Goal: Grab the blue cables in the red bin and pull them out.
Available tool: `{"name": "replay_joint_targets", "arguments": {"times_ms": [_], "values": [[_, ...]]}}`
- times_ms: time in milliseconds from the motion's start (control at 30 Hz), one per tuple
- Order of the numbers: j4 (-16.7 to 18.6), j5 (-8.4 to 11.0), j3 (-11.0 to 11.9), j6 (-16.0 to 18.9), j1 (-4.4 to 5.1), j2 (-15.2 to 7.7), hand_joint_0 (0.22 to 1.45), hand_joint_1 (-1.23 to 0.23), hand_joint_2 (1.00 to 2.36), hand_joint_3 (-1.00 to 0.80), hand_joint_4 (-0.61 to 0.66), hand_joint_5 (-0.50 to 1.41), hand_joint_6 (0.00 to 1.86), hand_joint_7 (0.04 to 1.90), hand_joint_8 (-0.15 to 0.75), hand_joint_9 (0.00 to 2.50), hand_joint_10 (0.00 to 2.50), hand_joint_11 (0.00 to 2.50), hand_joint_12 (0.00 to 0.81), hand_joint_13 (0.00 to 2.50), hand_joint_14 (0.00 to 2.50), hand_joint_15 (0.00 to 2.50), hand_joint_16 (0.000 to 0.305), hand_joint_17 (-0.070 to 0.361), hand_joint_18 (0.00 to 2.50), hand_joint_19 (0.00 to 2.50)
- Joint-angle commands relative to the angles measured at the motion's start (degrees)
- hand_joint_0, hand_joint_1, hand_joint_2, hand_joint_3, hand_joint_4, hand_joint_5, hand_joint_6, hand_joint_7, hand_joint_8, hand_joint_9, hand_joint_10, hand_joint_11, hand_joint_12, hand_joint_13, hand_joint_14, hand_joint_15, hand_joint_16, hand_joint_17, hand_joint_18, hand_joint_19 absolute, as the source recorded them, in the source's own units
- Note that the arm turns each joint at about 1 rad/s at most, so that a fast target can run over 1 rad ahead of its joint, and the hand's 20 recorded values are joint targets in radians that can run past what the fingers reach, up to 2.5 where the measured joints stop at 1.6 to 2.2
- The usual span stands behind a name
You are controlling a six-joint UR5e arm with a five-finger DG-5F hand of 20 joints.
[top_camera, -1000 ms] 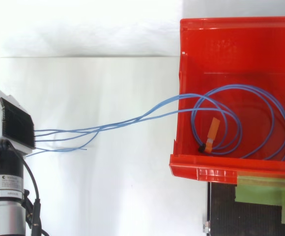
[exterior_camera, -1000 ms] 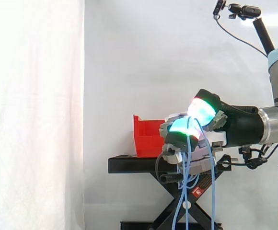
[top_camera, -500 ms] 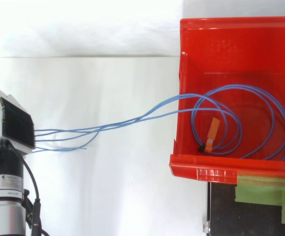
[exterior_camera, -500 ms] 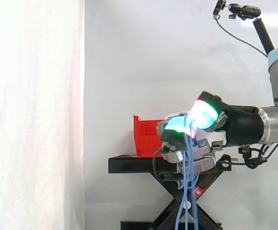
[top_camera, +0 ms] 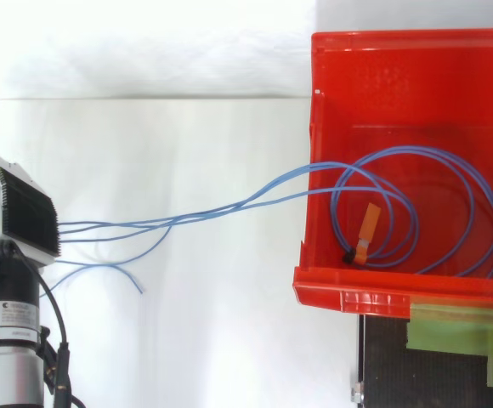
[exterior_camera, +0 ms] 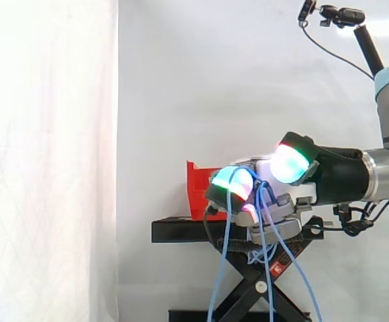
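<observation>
Thin and light, the blue cables [top_camera: 229, 206] run out of the red bin [top_camera: 382, 293] and across open air to the hand [exterior_camera: 285, 194] – several strands side by side, sagging only a little. We judge them soft and springy: they weigh next to nothing, but they coil, and the slick jacket could slide between smooth pads. In the bin most of the length lies in loose loops on the floor, with an orange tag [top_camera: 369, 221] at one end near the front wall. That tag or a crossing loop may catch on the wall as the loops tighten, so we would favour a steady, gentle draw.

The best hold looks to be the bunched strands just outside the bin wall, all taken together – not the single loose end that droops apart from the bundle.

From the side, the arm [exterior_camera: 382, 174] reaches in level from the right, and the hand is poised in front of the bin above the black stand [exterior_camera: 181, 231]. Its fingers are curled, with the glowing pads [exterior_camera: 231, 182] wide apart about the cables. The strands pass between them and hang down past the stand.
</observation>
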Motion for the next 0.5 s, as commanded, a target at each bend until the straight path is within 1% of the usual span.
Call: {"name": "replay_joint_targets", "arguments": {"times_ms": [0,167,467], "values": [[-0.1,0.01,0.0,0.0,0.01,0.0,0.75,-0.85,1.0,-1.0,0.05,0.8,0.01,0.85,0.253,1.05,0.03,0.82,0.32,1.17,1.65,1.37,0.047,0.105,1.28,1.74],[-0.2,0.01,0.0,0.0,0.01,0.0,0.73,-0.8,1.0,-1.0,0.07,0.84,0.0,0.86,0.262,1.07,0.03,0.82,0.324,1.18,1.64,1.36,0.048,0.108,1.28,1.74],[-0.3,0.01,0.0,0.0,0.01,0.1,0.72,-0.77,1.0,-1.0,0.09,0.86,0.0,0.86,0.27,1.08,0.03,0.82,0.324,1.19,1.63,1.36,0.049,0.109,1.29,1.72]]}}
